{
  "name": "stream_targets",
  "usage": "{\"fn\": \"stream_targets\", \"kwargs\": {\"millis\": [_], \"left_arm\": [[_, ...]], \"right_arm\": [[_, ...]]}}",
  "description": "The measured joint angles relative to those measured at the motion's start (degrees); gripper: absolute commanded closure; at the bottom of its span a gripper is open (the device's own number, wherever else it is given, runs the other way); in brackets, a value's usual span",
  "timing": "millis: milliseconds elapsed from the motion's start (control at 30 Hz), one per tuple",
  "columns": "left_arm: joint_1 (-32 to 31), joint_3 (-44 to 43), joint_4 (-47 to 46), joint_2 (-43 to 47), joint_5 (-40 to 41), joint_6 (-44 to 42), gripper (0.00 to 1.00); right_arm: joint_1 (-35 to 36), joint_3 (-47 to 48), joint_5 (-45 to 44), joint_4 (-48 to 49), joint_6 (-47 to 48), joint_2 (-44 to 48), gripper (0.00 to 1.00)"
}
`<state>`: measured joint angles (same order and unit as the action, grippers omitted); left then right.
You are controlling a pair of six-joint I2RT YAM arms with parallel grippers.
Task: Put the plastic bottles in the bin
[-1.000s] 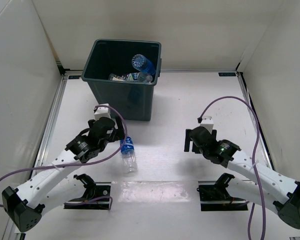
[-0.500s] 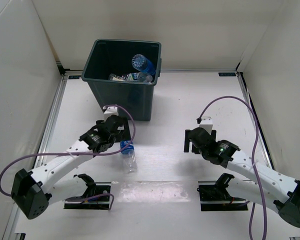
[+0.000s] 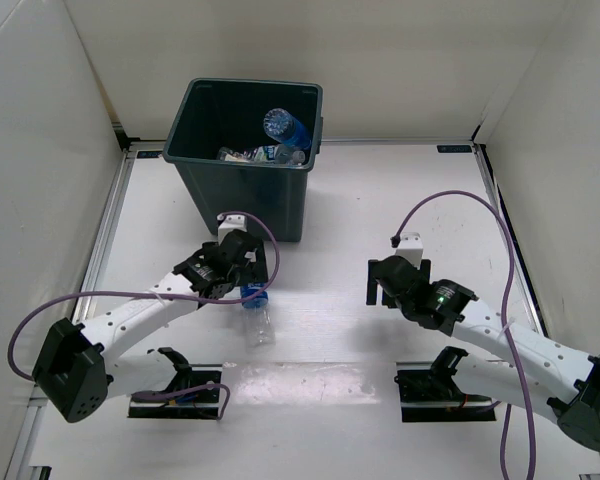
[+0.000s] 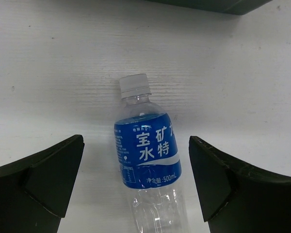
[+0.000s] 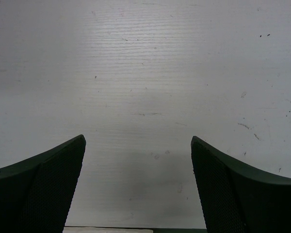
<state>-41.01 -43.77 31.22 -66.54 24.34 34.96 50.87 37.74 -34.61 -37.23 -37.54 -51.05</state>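
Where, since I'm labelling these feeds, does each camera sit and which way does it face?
Top: fixed above and behind the arms, looking down at the table, bin, left gripper and right gripper.
Left wrist: on the left arm, looking down between its open fingers at a bottle lying on the table.
Right wrist: on the right arm, looking down between its open fingers at the table alone.
Shared: top and left wrist both show that bottle.

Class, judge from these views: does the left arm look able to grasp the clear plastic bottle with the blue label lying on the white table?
Probably yes. The left gripper hangs open directly over the bottle, its jaws standing either side of the label, and nothing lies between them.
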Motion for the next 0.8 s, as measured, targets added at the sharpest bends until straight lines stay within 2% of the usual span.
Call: {"fn": "stream_targets", "kwargs": {"millis": [667, 800], "left_arm": [[1.22, 5.18, -9.14, -10.82, -7.76, 0.37, 0.0], [1.6, 5.6, -10.4, -13.25, -9.2, 0.59, 0.06]], "right_arm": [[2.32, 1.22, -2.54, -0.66, -1.11, -3.08, 0.1], [2.97, 1.29, -2.97, -0.98, -1.2, -3.52, 0.1]]}}
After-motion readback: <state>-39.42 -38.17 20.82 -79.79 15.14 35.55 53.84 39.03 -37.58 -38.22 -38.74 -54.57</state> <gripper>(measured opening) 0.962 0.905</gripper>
